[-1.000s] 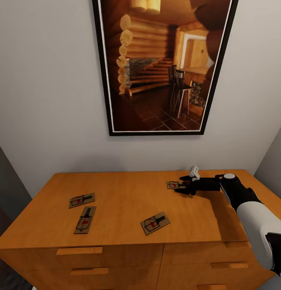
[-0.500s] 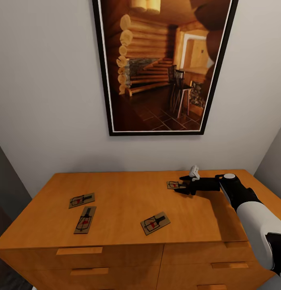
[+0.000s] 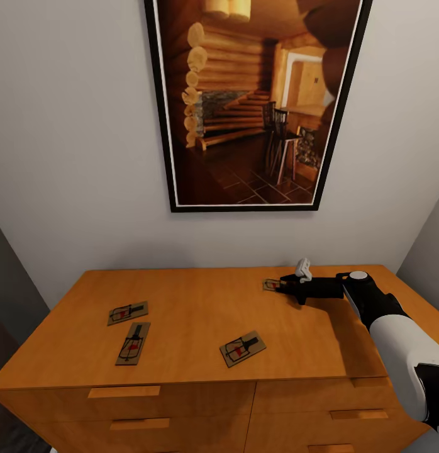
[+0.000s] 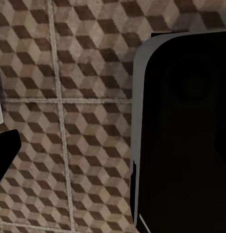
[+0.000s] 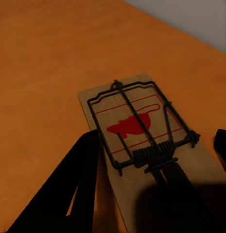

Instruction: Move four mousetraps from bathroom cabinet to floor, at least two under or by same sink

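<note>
The right gripper (image 3: pixel 283 284) reaches low across the cabinet (image 3: pixel 200 371) top near its back right corner, fingers (image 5: pixel 78 179) closed in on a mousetrap (image 5: pixel 142 145) from both sides, to pinch it off the wood. The other three mousetraps (image 3: pixel 243 348) lie nearer the front edge. Whether the left gripper is closed cannot be told; below it lies the bathroom floor (image 4: pixel 64 121)

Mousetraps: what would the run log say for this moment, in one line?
right gripper: around far mousetrap, grip unconfirmed | other mousetraps: three on cabinet | floor: none placed
</note>
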Available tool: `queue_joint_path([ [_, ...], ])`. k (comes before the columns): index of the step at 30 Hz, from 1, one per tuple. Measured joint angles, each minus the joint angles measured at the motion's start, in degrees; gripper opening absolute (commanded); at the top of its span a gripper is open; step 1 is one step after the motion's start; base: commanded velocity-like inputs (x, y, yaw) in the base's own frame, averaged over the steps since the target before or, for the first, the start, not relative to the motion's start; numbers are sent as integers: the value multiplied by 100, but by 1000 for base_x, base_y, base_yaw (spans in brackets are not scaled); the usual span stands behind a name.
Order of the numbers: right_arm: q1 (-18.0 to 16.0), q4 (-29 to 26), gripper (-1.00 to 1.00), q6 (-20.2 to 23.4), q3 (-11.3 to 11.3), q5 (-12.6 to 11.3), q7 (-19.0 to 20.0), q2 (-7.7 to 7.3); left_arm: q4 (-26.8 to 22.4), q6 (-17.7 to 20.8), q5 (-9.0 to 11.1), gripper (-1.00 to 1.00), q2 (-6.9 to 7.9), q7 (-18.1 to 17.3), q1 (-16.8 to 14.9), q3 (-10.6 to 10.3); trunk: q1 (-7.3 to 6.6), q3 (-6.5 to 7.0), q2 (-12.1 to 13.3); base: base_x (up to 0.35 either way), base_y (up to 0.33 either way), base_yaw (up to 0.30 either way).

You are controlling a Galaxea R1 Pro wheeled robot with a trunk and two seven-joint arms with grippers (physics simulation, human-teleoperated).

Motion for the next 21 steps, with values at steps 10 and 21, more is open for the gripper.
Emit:
queue_joint_path([
  [10,0,-2,-100,0,-2,2,-3,1,0,0,0,100,0,3,1,0,0,0,0,0,0,0],
  [21,-1,0,-100,15,-3,9,-32,16,-1,0,0,100,-15,-3,2,1,0,0,0,0,0,0],
])
